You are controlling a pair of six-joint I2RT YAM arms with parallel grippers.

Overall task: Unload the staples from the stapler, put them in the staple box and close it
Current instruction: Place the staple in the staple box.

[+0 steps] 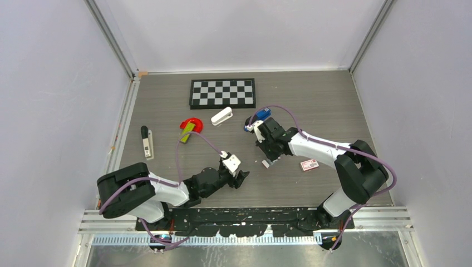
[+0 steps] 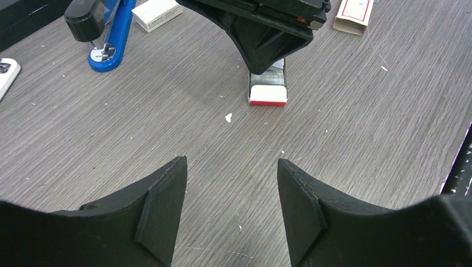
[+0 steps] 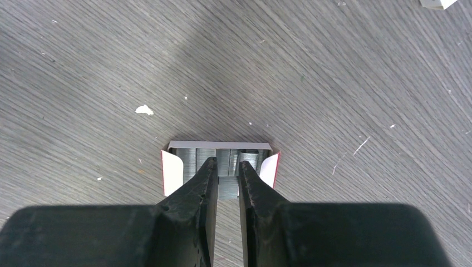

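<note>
The bright-blue stapler (image 1: pixel 262 113) (image 2: pixel 111 39) lies behind my right arm, apart from both grippers. A small white-and-red tray (image 1: pixel 266 163) (image 2: pixel 267 92) (image 3: pixel 222 147) full of grey staples (image 3: pixel 195 158) sits mid-table. My right gripper (image 1: pixel 270 158) (image 3: pixel 227 164) reaches down into this tray. Its fingers stand a narrow gap apart, closed on a strip of staples. My left gripper (image 1: pixel 240 178) (image 2: pixel 231 164) hovers open over bare table a short way in front of the tray, with nothing between its fingers.
A white stapler (image 1: pixel 222 116) lies left of the blue one, in front of a checkerboard (image 1: pixel 222 93). A red-and-white staple box (image 1: pixel 309 164) (image 2: pixel 353 14) lies right of the tray. A red holder with a green piece (image 1: pixel 191 127) and a black-and-white tool (image 1: pixel 146 142) sit at the left.
</note>
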